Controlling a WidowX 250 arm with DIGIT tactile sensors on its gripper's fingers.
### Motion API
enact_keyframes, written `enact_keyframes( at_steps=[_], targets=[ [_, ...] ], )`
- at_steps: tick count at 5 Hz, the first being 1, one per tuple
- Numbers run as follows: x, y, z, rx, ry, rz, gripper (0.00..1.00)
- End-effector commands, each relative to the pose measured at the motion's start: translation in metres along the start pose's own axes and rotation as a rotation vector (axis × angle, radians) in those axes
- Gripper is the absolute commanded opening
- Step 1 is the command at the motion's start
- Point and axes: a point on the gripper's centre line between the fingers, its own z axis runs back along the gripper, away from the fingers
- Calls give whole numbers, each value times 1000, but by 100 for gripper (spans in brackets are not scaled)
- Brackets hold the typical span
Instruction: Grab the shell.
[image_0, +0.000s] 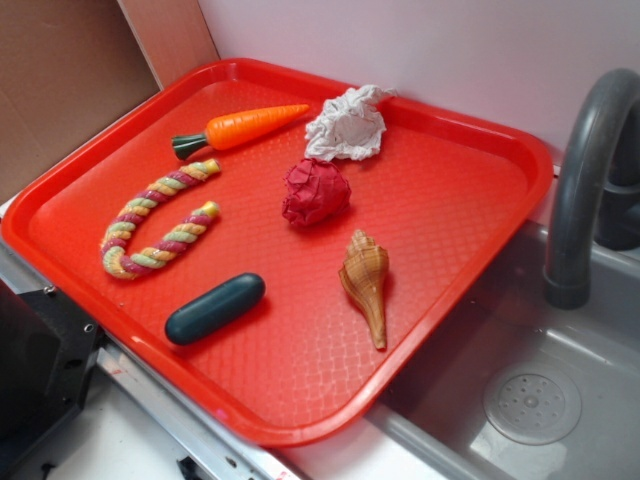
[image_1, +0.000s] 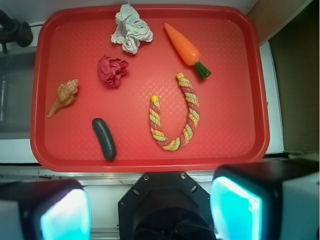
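Observation:
The tan-orange shell (image_0: 365, 282) lies on the red tray (image_0: 450, 200), near its front right rim, with its thin point toward the front edge. In the wrist view the shell (image_1: 64, 96) lies at the tray's (image_1: 235, 110) left side, far above my gripper (image_1: 150, 212). My gripper is open, its two cyan pads (image_1: 65, 215) standing wide apart with nothing between them. It hangs high over the robot base, off the tray's near edge. The exterior view does not show the gripper.
Also on the tray are an orange toy carrot (image_0: 245, 127), a white crumpled paper (image_0: 347, 127), a red paper ball (image_0: 315, 192), a striped rope (image_0: 160, 225) and a dark green capsule (image_0: 215, 308). A grey sink (image_0: 530, 390) with a faucet (image_0: 580, 180) lies to the right.

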Motion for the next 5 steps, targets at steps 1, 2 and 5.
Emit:
enact_keyframes(
  at_steps=[1,2,5],
  targets=[
    [0,0,0,0,0,0,100],
    [15,-42,-17,-21,-75,-7,100],
    [53,-113,-94,96,-214,120,100]
  ],
)
